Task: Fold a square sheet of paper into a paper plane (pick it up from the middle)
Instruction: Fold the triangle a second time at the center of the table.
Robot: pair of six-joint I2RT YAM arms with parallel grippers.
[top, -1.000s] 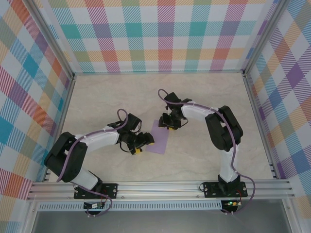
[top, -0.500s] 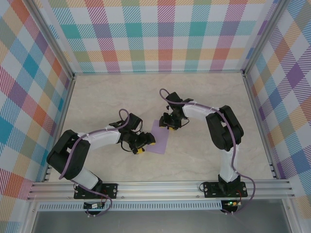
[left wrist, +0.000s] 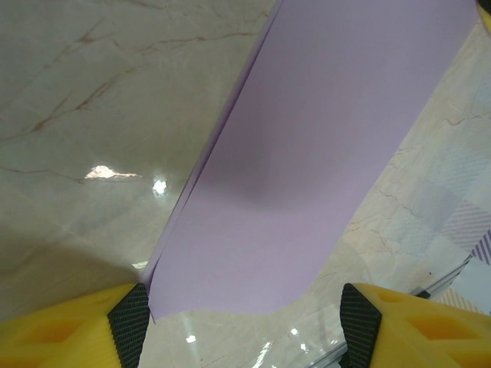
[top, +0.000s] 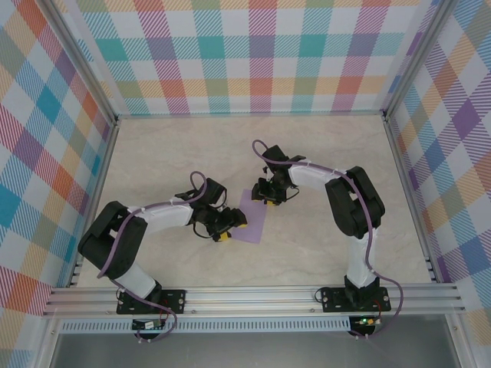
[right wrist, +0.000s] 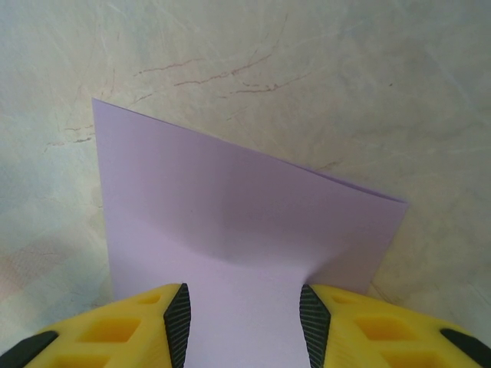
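The square sheet of paper (top: 254,221) is lavender and lies folded double into a narrow rectangle on the marble table, with two layers showing along one edge (left wrist: 307,169). It has no paper plane shape. My left gripper (top: 229,228) sits low at the strip's near-left end. Its jaws stand open (left wrist: 244,318), wider than the paper's end, which lies between them on the table. My right gripper (top: 270,196) is at the far end, open (right wrist: 244,322), with its two pads standing on either side of a flat stretch of the paper (right wrist: 245,215).
The beige marble table (top: 169,153) is boxed in by checked walls (top: 253,54) at the back and both sides. An aluminium rail (top: 253,295) runs along the near edge by the arm bases.
My left gripper's jaws have narrowed a little and the left arm has crept slightly toward the paper. The right gripper and the paper have stayed put.
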